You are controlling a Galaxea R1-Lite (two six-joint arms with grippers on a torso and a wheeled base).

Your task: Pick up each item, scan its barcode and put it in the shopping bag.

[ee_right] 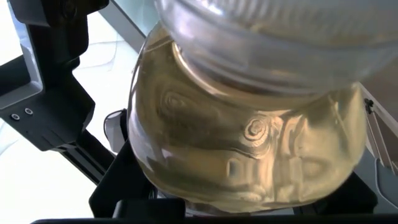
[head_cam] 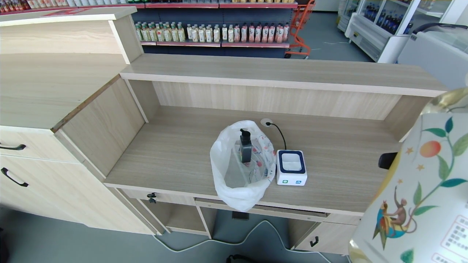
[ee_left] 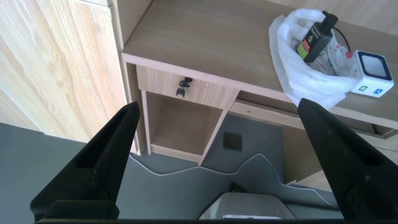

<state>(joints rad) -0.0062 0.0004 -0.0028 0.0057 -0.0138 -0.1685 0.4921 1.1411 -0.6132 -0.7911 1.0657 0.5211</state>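
- The bottle [head_cam: 420, 190] of pale yellow liquid, with a fruit-and-monkey label, is held up in the air at the right, off the counter and well apart from the bag.
- The right gripper [head_cam: 387, 160] is clamped around the bottle.
- The left gripper [ee_left: 217, 104] has its fingers spread wide, high over the grey floor [ee_left: 56, 155] by the counter's front.
- The white shopping bag [head_cam: 234, 190] stands open at the front edge of the wooden counter [head_cam: 175, 153], with a black pump bottle [head_cam: 245, 146] upright inside.
- The scanner [head_cam: 291, 167] sits just beside the bag, and its black cable [head_cam: 279, 133] runs to a hole in the counter.
- Behind the counter are shelves of drinks [head_cam: 212, 33], an orange cart [head_cam: 301, 25] and freezers [head_cam: 384, 29].
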